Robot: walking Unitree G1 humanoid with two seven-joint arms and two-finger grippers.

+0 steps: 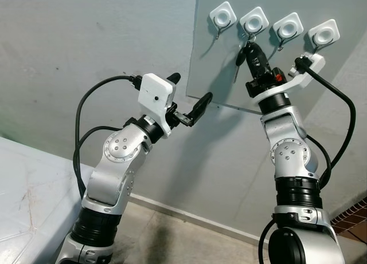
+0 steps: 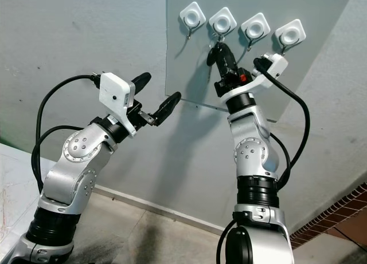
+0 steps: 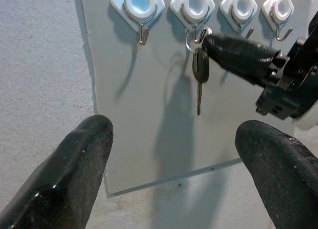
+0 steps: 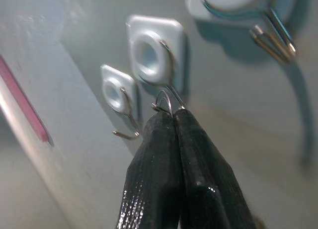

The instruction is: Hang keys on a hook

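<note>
rough grey plaster wall (image 1: 86, 40), smooth grey rectangular panel (image 1: 344, 6) mounted flat on it, white baseboard strip (image 1: 189, 215) along wall foot, grey concrete floor (image 1: 172, 241), white scuffed flat surface (image 1: 28, 195) low on robot's left, red brick edge (image 1: 352, 215) low right

Grey board (image 1: 344, 86), white hook mounts (image 1: 254, 19), black key (image 3: 200, 70), black-fingered right gripper (image 4: 173, 114)
</note>
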